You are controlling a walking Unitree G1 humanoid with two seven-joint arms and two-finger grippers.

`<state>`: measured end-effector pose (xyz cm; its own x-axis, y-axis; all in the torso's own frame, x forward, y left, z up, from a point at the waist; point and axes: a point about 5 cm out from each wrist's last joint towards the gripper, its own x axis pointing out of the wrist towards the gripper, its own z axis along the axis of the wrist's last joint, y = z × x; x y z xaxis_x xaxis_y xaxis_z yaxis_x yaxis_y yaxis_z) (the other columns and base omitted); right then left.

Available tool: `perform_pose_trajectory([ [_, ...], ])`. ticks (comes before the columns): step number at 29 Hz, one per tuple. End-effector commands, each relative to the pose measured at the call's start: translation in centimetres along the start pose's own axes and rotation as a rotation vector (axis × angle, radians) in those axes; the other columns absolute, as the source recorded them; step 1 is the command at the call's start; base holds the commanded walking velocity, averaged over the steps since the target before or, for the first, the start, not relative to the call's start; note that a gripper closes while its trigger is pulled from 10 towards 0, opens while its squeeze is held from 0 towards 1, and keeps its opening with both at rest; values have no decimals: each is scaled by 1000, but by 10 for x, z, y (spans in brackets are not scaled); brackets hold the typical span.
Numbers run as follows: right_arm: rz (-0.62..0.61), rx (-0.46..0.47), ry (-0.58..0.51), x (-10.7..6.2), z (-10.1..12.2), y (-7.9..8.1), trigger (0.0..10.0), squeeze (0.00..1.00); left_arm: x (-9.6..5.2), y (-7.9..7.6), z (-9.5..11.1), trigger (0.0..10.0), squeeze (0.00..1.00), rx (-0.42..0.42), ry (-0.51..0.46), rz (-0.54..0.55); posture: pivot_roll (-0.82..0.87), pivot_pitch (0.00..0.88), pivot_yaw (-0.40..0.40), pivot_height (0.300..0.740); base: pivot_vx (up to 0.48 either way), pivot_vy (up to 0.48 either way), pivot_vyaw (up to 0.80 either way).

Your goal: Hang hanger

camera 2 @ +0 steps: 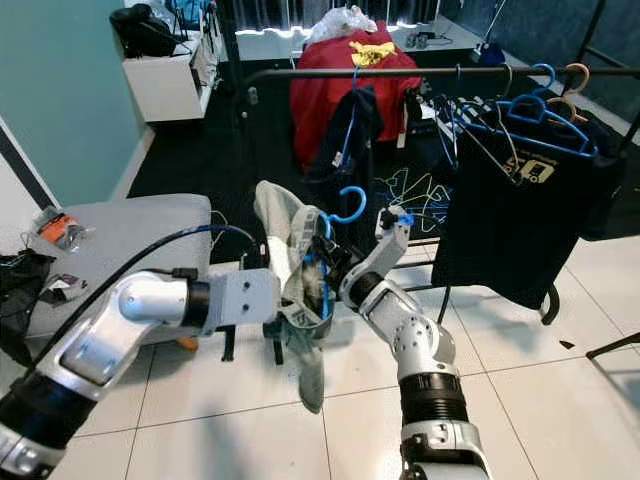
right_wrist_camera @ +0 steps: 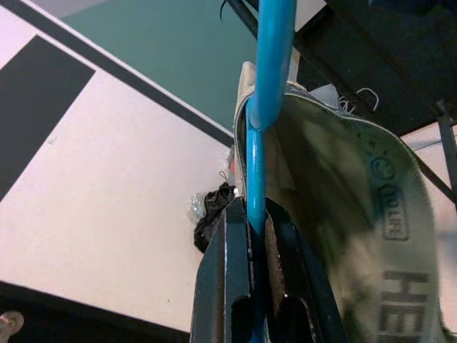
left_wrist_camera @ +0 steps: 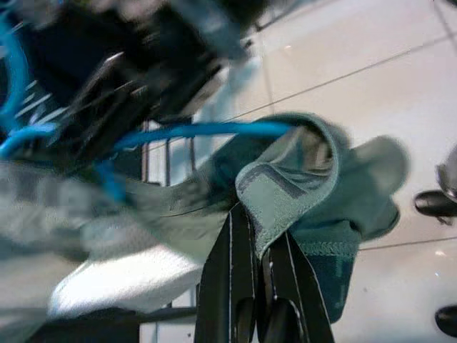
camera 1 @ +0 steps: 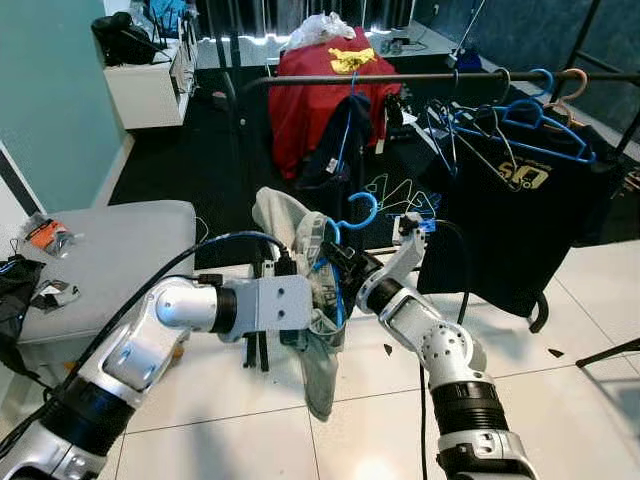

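So the clothes rack runs across the back, loaded on its right. Bench sits left. Hanger with garment is in front of the rack, between both arms.

Both arms reach forward and meet at the blue hanger.
The left arm bends across, its left claw pinched shut on the grey-green cloth hanging from that hanger. The right arm angles up from below, its right claw clamped on the hanger's blue bar.
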<state>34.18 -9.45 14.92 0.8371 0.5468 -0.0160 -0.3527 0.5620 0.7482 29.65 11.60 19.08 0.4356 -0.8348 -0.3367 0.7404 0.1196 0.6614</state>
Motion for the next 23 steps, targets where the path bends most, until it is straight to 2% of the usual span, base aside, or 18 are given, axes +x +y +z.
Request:
perform_pose_trajectory([
  [1, 7, -15, 29, -2, -6, 0, 10000, 0, -7, 9, 2, 10000, 525, -80, -36, 86, 41, 32, 0, 740, 0, 0, 0],
  [2, 6, -15, 35, -3, -7, 0, 10000, 0, -7, 11, 7, 10000, 878, -126, -80, 94, 42, 32, -2, 740, 0, 0, 0],
  [3, 6, -15, 35, -3, -7, 0, 10000, 0, -7, 11, 7, 10000, 878, -126, -80, 94, 42, 32, -2, 740, 0, 0, 0],
  [4, 6, -15, 37, -3, -8, 0, 10000, 0, -7, 9, 12, 10000, 988, -161, -117, 82, 42, 32, -2, 740, 0, 0, 0],
  [6, 7, -14, 40, -3, -8, 0, 10000, 0, -6, 6, 15, 10000, 969, -185, -137, 61, 43, 32, -2, 740, 0, 0, 0],
  [7, 10, -15, 45, -3, -9, 1, 10000, 0, -4, 2, 14, 10000, 392, -196, -135, 49, 41, 33, -2, 740, 0, 0, 0],
  [16, 14, -17, 54, -3, -9, 1, 10000, 0, -2, -2, 12, 10000, 392, -205, -124, 39, 41, 33, -2, 740, 0, 0, 0],
  [17, 21, -22, 58, -4, -9, 3, 10000, 0, -2, 0, 5, 10000, 0, -200, -72, 67, 34, 32, 2, 740, 0, 0, 0],
  [18, 21, -22, 58, -4, -9, 3, 10000, 0, -2, 0, 5, 10000, 0, -200, -72, 67, 34, 32, 2, 740, 0, 0, 0],
  [19, 24, -49, 74, -5, -9, 2, 10000, 0, -4, 3, -3, 10000, 345, -211, -24, 95, 35, 30, 1, 740, 0, 0, 0],
  [20, -30, -168, 109, -8, -10, -6, 10000, 0, -7, 6, -12, 10000, 1000, -240, 20, 136, 39, 31, -1, 740, 0, 0, 0],
  [21, -30, -168, 109, -8, -10, -6, 10000, 0, -7, 6, -12, 10000, 1000, -240, 20, 136, 39, 31, -1, 740, 0, 0, 0],
  [23, -195, -453, 194, -17, -12, -30, 10000, 0, -12, 7, -27, 10000, 1000, -324, 86, 233, 38, 31, 2, 740, 0, 0, 0],
])
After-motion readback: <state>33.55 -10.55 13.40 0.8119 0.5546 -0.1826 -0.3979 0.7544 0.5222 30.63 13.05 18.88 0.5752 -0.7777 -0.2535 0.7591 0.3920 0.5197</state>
